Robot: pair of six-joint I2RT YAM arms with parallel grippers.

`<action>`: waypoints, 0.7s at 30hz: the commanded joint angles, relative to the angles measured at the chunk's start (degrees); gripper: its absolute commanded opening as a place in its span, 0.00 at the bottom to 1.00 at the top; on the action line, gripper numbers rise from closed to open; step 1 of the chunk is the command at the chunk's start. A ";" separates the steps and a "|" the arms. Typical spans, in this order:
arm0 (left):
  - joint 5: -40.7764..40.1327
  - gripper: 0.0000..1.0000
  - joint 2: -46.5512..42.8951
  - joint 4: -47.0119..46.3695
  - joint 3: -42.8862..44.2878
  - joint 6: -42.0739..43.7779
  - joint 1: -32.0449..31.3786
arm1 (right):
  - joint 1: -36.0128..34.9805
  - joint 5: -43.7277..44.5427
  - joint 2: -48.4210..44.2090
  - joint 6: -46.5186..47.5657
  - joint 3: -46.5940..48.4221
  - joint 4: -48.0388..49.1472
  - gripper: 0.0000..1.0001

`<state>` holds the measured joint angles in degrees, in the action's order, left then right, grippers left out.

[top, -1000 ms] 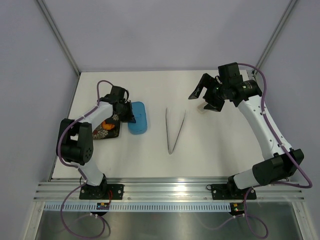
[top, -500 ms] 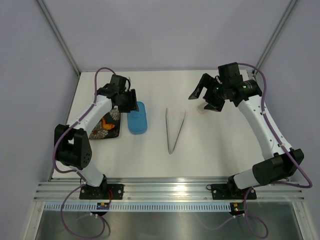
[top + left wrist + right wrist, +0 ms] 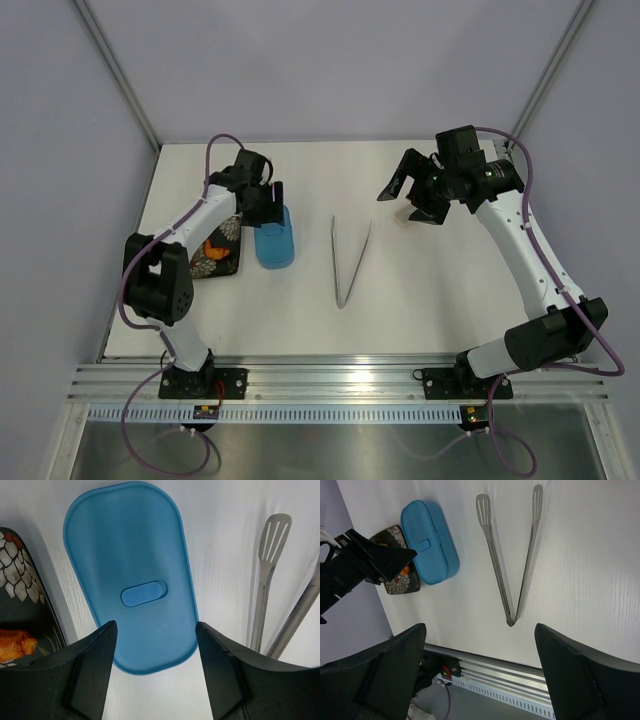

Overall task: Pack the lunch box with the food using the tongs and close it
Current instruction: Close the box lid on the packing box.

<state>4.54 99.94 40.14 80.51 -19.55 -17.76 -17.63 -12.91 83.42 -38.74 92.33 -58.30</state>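
The blue lunch box (image 3: 275, 240) lies on the white table with its lid on, and the lid's small oval tab (image 3: 144, 592) faces up. My left gripper (image 3: 272, 203) hovers over the box's far end, open, with nothing between its fingers (image 3: 90, 672). An orange piece of food (image 3: 14, 644) sits on the dark patterned plate (image 3: 222, 262) left of the box. The silver tongs (image 3: 350, 260) lie in a narrow V at mid-table, with the joined end towards me. My right gripper (image 3: 408, 198) hangs open and empty high over the table's far right, well apart from the tongs (image 3: 512, 555).
The plate (image 3: 395, 585) touches or nearly touches the lunch box's (image 3: 430, 542) left side. The aluminium rail (image 3: 520, 680) runs along the table's near edge. Grey walls with metal posts close the workspace at the back and sides.
My left gripper has opened and moved from the box's left side, by the plate, up over the box's far end. The right arm, tongs and box have not moved.
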 commanded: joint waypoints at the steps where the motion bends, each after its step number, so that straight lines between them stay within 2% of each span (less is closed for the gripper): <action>1: -2.43 0.67 1.39 -0.50 1.93 1.36 -0.70 | -0.04 1.13 -1.06 0.77 1.71 -0.23 0.98; 11: -6.29 0.68 9.13 -0.50 -0.35 1.80 -4.04 | -0.13 0.78 -1.85 -0.02 0.74 0.03 0.98; 21: -8.14 0.67 0.88 1.87 3.51 1.45 -4.83 | -0.04 1.04 -2.29 -0.11 0.92 -0.41 0.98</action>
<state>-2.07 106.41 41.32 80.77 -18.17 -22.00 -17.63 -12.69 83.00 -38.81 92.33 -58.46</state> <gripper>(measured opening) 0.678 0.976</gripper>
